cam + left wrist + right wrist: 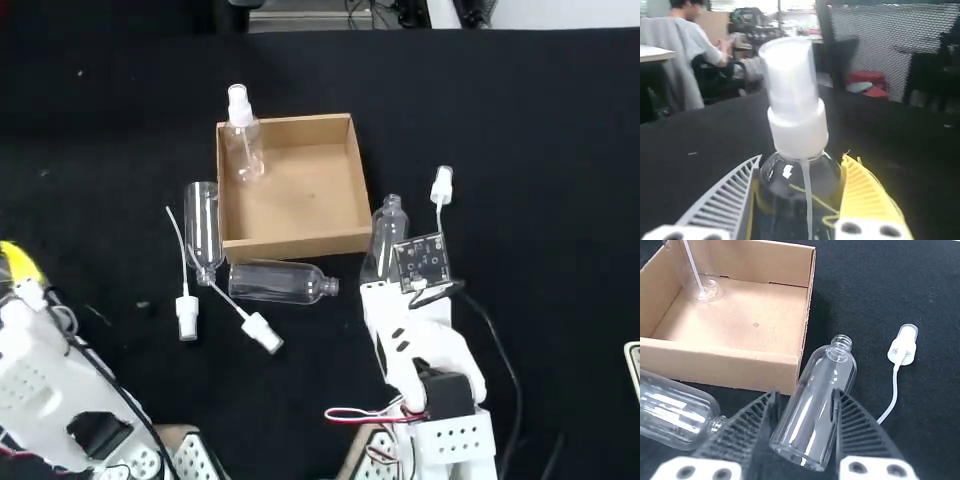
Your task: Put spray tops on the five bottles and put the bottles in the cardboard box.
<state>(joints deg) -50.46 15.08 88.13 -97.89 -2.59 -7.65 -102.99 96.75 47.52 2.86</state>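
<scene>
Looking down from above, the cardboard box [285,240] sits mid-table, and a capped bottle [243,140] stands in its far left corner. One bare bottle [203,232] lies along the box's left wall and another bottle [280,283] lies in front. Beside them are a loose spray top [187,315] and a second top [262,333].

The right wrist camera gets closer. The right gripper [805,395] hovers open over an open-necked bottle [820,400] by the box corner, with a third top [902,345] just beside it.

The left wrist camera shows the left gripper [801,165] clamped around a bottle with its sprayer on [795,130].
</scene>
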